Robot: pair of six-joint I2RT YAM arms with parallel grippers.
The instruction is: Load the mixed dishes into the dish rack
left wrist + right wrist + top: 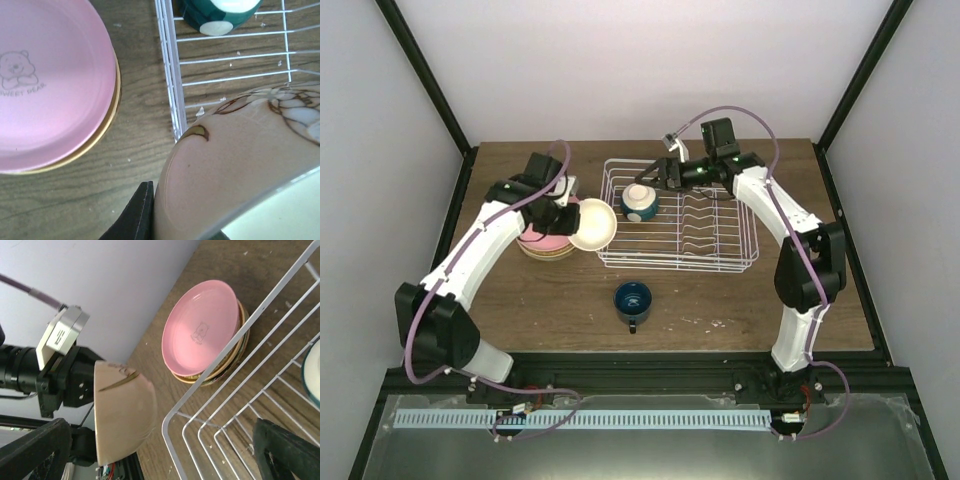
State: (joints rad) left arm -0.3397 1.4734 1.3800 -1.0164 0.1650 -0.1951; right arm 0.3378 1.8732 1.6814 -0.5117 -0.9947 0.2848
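On the table point(750, 300), at about ten o'clock, we see the left gripper point(567, 214) with its fingers pinched almost together on the rim of the cream bowl point(593, 223). The bowl is lifted and tipped on its side, just beside the left wall of the dish rack point(720, 262). At the bowl's nine o'clock the pink plate point(542, 241) lies flat on the tan-yellow plate point(545, 258). The dark blue mug point(632, 300) stands mouth up on the wood at the rack's seven o'clock, apart from it. Inside the rack's left end sits the white-and-blue bowl point(640, 201). At its one o'clock hangs the right gripper point(656, 179), its fingers spread fully wide and gripping nothing.
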